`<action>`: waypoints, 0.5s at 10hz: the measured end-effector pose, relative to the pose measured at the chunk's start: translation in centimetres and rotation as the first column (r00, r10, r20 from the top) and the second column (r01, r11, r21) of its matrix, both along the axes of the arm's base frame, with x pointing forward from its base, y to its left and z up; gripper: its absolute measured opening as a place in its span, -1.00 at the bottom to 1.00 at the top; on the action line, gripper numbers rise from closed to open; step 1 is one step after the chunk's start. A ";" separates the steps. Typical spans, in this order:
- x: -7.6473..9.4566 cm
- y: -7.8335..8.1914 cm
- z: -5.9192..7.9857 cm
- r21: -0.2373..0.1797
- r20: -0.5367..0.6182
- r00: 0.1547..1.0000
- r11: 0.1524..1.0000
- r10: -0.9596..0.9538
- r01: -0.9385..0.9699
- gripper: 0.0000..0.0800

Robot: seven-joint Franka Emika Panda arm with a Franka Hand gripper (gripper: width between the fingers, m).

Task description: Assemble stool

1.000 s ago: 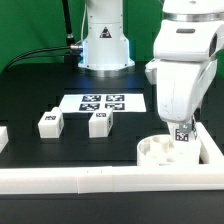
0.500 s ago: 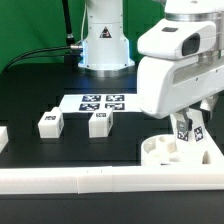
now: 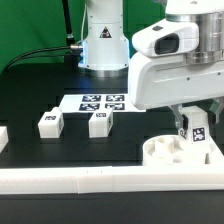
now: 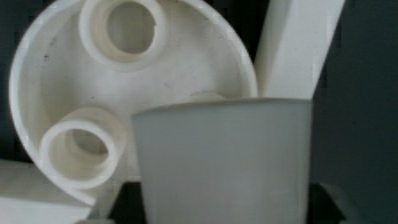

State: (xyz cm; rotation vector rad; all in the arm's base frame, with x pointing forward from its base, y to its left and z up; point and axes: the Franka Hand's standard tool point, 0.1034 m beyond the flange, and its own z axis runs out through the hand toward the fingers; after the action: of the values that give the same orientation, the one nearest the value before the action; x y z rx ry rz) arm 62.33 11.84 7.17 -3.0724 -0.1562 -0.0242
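Observation:
My gripper (image 3: 194, 122) is shut on one white stool leg (image 3: 196, 131) with a black-and-white tag. It holds the leg standing in the far right part of the round white seat (image 3: 160, 152). The seat lies sockets up by the front rail. In the wrist view the held leg (image 4: 228, 160) fills the middle, and behind it the seat (image 4: 196, 70) shows two round sockets (image 4: 127, 28) (image 4: 80, 152). Two more legs (image 3: 50, 122) (image 3: 100, 123) lie on the black table at the exterior view's left.
The marker board (image 3: 103, 102) lies flat behind the two loose legs. A long white rail (image 3: 90, 181) runs along the front, and another (image 3: 214, 150) stands to the right of the seat; it also shows in the wrist view (image 4: 302, 50). The robot base (image 3: 104, 45) stands at the back.
The wrist has turned. The held leg has shifted slightly right. The loose legs have not moved.

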 end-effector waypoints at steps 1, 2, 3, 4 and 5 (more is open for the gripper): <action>0.0 0.0 0.0 0.002 -0.004 0.998 0.998 -0.064 0.064 -0.16; 0.0 0.0 0.0 0.003 -0.006 0.996 0.996 -0.093 0.093 -0.16; 0.0 0.0 0.0 0.005 -0.011 0.983 0.983 -0.182 0.182 -0.16; 0.0 0.1 0.0 0.007 -0.012 0.953 0.953 -0.302 0.302 -0.16; -0.1 0.0 -0.1 0.014 -0.010 0.897 0.897 -0.442 0.442 -0.16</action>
State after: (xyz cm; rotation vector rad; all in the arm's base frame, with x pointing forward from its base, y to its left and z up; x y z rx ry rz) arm 62.26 11.89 7.10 -3.0165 0.5435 -0.0382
